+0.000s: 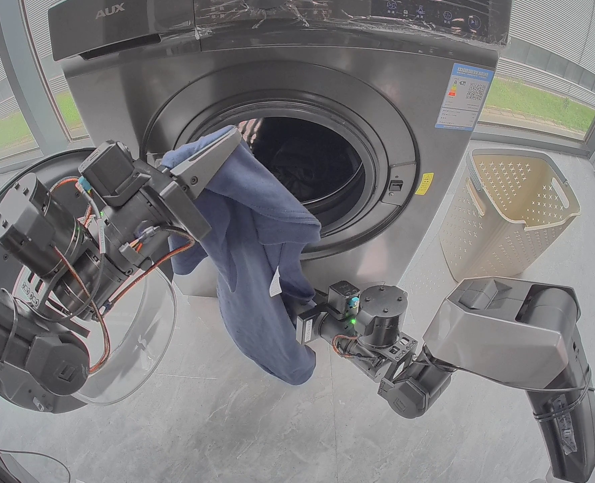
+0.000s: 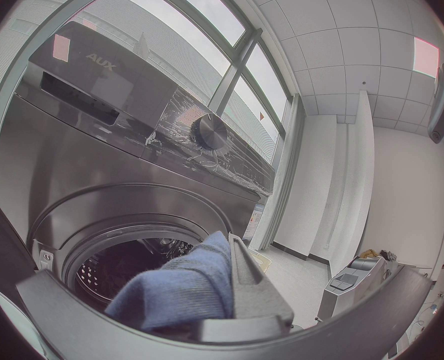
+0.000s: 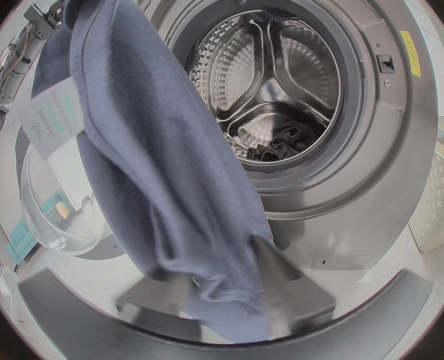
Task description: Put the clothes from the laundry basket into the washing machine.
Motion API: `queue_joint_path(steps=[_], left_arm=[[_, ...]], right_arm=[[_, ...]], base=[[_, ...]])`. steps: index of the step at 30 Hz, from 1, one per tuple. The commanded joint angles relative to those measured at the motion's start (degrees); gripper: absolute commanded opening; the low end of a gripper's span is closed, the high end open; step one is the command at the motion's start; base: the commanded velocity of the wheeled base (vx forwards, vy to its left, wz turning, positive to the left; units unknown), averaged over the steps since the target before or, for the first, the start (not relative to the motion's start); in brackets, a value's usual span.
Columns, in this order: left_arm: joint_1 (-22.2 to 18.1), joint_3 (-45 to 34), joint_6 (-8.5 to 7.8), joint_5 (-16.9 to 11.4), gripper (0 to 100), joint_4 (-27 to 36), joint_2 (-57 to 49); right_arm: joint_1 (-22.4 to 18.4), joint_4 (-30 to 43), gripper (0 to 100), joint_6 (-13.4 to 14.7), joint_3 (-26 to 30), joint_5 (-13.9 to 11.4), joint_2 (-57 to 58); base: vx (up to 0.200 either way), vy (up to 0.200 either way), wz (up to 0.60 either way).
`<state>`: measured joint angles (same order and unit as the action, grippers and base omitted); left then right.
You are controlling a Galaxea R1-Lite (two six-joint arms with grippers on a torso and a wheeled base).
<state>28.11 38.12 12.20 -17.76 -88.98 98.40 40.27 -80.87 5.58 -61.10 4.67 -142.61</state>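
A blue garment hangs in front of the washing machine's open drum. My left gripper is shut on its upper edge, at the left rim of the opening; in the left wrist view the blue garment is bunched between the fingers. Lower down, my right gripper is closing on the blue garment near its hanging end, below the opening. A dark garment lies inside the drum. The cream laundry basket stands to the machine's right.
The round glass door is swung open at the left, behind my left arm. Grey tiled floor lies in front of the machine. Windows stand behind and beside the machine.
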Motion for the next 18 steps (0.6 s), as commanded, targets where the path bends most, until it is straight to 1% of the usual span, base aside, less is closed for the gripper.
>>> queue_joint_path(steps=[1,2,3,5,6,8,9,10,12,18], left_arm=[[-0.3,-0.3,0.01,0.0,0,-0.1,0.4],[-0.3,-0.3,0.01,0.0,0,-0.1,0.4],[-0.5,-0.4,-0.07,0.0,0,-0.1,0.5],[-1.0,-0.5,0.01,0.0,0,-0.1,0.6],[-1.0,-0.5,0.01,0.0,0,-0.1,0.6],[-1.7,-0.6,-0.07,0.0,0,-0.1,0.8],[-1.8,-0.6,-0.07,0.0,0,-0.1,0.8],[-2.2,-0.9,-0.07,0.0,0,-0.1,0.8],[-2.4,-1.5,-0.07,-0.1,0,-0.1,0.7],[-2.5,-3.1,-0.16,0.0,0,-0.1,0.0]], right_arm=[[-0.7,-0.2,0,0.0,1.8,0.2,1.7],[-0.7,-0.2,0,0.0,1.8,0.2,1.7],[-1.5,-0.2,0,0.0,4.5,0.2,4.7],[-2.5,-0.2,0,0.0,7.4,0.3,7.7],[-2.6,-0.2,0,0.0,7.8,0.3,8.1],[-3.6,-0.2,0,0.0,12.1,0.3,13.1],[-3.7,-0.2,0,0.0,12.7,0.3,13.7],[-4.2,-0.2,0,0.0,15.5,0.3,17.1],[-4.5,-0.2,0,0.1,17.3,0.3,19.8],[-4.5,-0.2,0,0.6,25.7,0.5,30.5]], base=[[0.0,0.0,0.0],[0.0,0.0,0.0],[0.0,0.0,0.0],[0.0,0.0,0.0],[0.0,0.0,0.0],[0.0,0.0,0.0],[0.0,0.0,0.0],[0.0,0.0,0.0],[0.0,0.0,0.0],[0.0,0.0,0.0]])
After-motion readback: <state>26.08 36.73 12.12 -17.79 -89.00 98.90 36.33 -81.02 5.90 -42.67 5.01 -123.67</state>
